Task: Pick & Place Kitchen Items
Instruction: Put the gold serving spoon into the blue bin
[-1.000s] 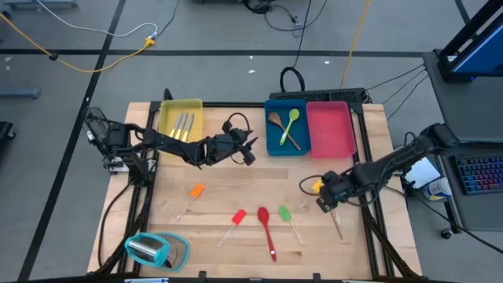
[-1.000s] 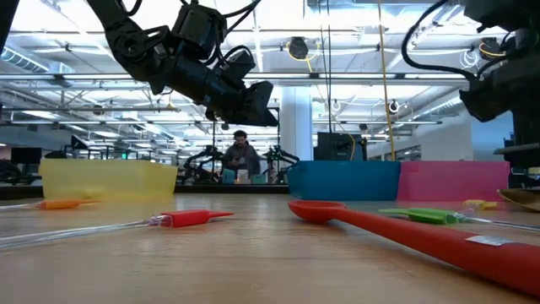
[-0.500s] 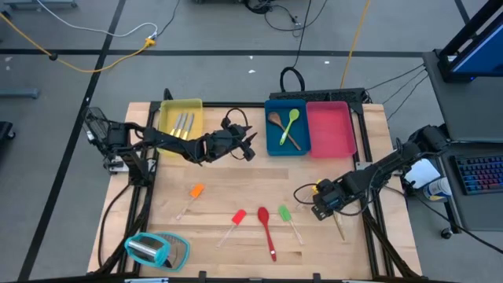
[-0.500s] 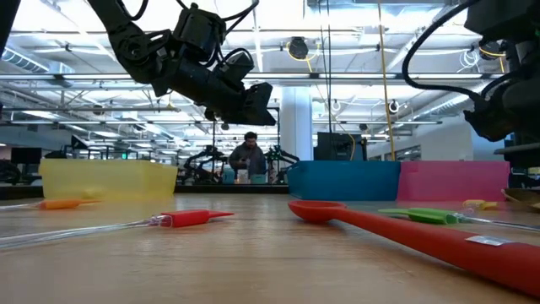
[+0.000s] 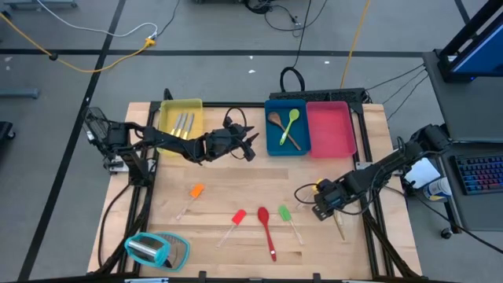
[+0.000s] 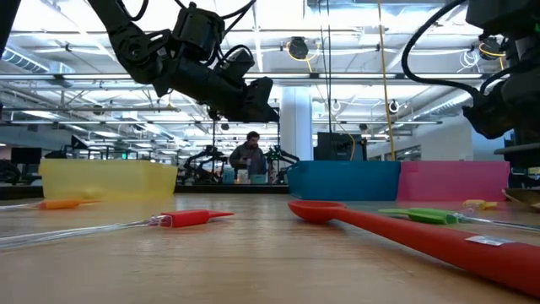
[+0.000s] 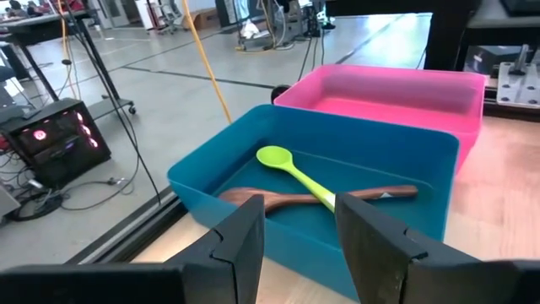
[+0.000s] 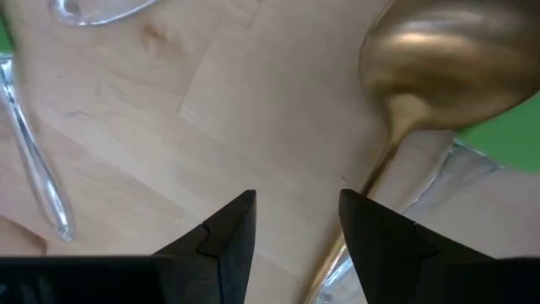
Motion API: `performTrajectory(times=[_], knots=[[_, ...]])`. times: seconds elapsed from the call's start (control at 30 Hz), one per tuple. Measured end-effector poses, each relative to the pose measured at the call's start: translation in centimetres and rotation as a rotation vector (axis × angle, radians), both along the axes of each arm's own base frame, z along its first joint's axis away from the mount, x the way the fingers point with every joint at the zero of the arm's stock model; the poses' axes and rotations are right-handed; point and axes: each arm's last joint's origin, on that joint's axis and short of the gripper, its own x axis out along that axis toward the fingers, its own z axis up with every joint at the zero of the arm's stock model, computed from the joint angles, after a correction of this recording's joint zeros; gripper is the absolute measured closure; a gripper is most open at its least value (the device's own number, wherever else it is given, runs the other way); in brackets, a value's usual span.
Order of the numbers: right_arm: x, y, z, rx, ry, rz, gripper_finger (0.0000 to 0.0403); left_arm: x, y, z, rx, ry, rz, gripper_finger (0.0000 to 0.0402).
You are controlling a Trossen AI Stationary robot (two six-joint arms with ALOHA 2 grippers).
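You're lining up the right claw, open and empty, over the gold spoon: lower and close on its handle.

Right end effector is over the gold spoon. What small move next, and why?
Probably lower the right end effector straight down around the gold spoon handle. Its fingers are open and empty above the wood, with the handle running between them toward the bowl.
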Motion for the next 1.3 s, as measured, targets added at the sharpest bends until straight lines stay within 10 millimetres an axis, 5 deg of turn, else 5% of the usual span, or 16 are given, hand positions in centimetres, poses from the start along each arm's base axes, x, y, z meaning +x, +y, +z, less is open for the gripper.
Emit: performTrajectory(times=[0.3, 0.7, 0.97, 1.3], knots=[[-1.1, -0.6, -0.2, -0.067, 0.121, -0.029, 0.0236, 0.0, 0.0, 0.0, -0.003, -0.001, -0.011, 0.025], [-0.7, -0.6, -0.2, -0.106, 0.051, -0.031, 0.0236, 0.0, 0.0, 0.0, -0.003, -0.001, -0.013, 0.025], [-1.6, -0.9, -2.3, -0.05, 0.05, -0.05, 0.0238, 0.0, 0.0, 0.0, -0.003, -0.001, -0.013, 0.025], [-2.2, -1.2, -2.8, -0.074, 0.096, -0.021, 0.032, 0.0, 0.0, 0.0, -0.003, -0.003, -0.013, 0.025]])
